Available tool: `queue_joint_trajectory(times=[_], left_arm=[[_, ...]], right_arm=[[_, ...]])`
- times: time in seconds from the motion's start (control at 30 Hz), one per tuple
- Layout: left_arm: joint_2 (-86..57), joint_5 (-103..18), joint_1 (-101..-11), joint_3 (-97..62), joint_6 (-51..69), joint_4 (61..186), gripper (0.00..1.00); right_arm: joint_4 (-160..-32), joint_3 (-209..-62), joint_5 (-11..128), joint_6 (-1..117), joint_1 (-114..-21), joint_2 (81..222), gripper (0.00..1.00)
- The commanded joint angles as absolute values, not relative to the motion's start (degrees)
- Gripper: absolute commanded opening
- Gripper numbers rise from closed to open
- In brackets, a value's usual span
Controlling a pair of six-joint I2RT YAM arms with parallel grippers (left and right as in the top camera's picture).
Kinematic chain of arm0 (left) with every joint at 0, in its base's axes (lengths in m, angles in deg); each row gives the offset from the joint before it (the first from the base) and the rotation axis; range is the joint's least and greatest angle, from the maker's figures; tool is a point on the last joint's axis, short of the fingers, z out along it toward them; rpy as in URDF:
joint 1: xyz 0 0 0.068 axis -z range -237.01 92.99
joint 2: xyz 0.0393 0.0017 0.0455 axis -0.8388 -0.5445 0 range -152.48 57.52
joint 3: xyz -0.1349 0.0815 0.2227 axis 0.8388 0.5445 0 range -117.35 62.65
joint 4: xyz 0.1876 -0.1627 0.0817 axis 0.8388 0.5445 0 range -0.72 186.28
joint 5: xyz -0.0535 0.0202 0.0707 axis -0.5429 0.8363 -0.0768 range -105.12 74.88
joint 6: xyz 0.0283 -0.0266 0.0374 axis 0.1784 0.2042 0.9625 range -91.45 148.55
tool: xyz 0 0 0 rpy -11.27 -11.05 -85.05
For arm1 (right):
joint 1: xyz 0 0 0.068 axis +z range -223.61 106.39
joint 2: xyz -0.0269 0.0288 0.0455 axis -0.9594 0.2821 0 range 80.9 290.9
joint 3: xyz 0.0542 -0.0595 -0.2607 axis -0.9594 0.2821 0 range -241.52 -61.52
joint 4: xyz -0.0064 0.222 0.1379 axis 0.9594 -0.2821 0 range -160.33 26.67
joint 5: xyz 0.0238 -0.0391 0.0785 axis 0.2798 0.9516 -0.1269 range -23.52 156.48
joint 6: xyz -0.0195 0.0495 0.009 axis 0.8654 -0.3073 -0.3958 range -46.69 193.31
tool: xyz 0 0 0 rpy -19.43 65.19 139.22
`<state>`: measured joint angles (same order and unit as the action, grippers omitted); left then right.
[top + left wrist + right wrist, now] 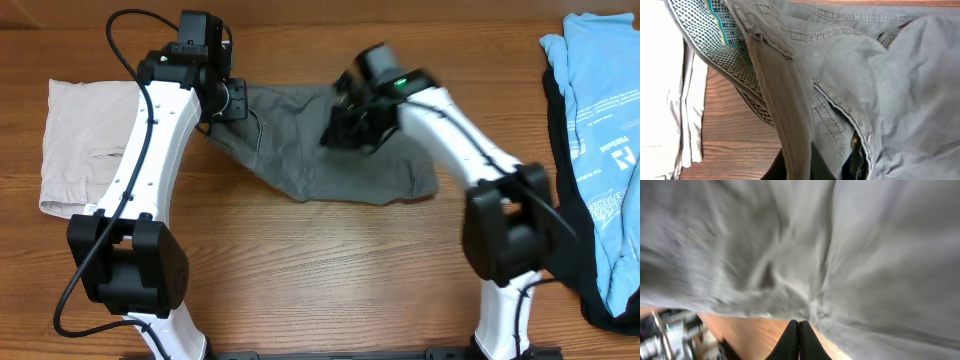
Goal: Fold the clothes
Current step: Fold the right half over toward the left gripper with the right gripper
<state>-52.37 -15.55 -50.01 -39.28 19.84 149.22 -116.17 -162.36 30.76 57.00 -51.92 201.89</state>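
Left gripper (232, 100), upper left, is clamped on the shorts (330, 175), seemingly raising 1 spot to fold; right gripper, centre, is shut and empty above them.

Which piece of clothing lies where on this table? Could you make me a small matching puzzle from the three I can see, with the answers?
Things:
1. grey shorts
2. beige shorts
3. light-blue shirt

Places on the table, seen from overhead:
A. right end
B. left end
C. middle

Pairs: 1-C, 2-B, 3-A.
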Motion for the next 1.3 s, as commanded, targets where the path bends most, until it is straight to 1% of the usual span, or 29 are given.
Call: queue_joint_trajectory(times=[0.0,0.1,0.23,0.3,0.4,0.6,0.77,0.9,1.0,1.27], left_arm=[[-49.92,-14.65,-49.35,-43.13,21.35,150.33,0.04],[-49.92,-14.67,-49.31,-45.69,21.3,152.02,0.04],[-49.92,-14.65,-49.0,-47.98,21.33,153.66,0.05],[-49.92,-14.67,-48.85,-48.03,21.3,153.98,0.07],[-49.94,-14.65,-48.45,-48.03,21.33,154.22,0.08],[-50.01,-14.61,-47.62,-47.96,21.3,155.14,0.04],[-50.01,-14.08,-47.21,-46.37,21.33,155.47,0.04],[-50.01,-12.97,-47.21,-44.35,21.35,155.51,0.04],[-50.01,-12.97,-47.21,-44.11,22.33,155.49,0.04],[-50.01,-12.97,-47.21,-44.11,23.47,156.19,0.04]], right_arm=[[-115.23,-162.69,31.3,55.58,-51.99,200.9,0.04],[-112.28,-160.55,32.0,54.68,-51.0,201.97,0.04],[-107.41,-157.73,36.42,51.99,-48.14,205.03,0.04],[-105.66,-156.96,36.42,51.99,-47.02,206.56,0.04],[-103.8,-156.72,36.44,51.99,-45.06,209.08,0.04],[-100.96,-156.72,36.55,52.39,-41.76,213.01,0.04],[-100.92,-157.9,37.23,53.37,-42.24,212.88,0.04],[-104.26,-160.68,36.86,54.05,-44.77,210.87,0.04],[-104.11,-161.38,36.86,54.0,-47.02,209.21,0.04],[-95.93,-161.11,36.88,53.04,-48.93,209.17,0.04]])
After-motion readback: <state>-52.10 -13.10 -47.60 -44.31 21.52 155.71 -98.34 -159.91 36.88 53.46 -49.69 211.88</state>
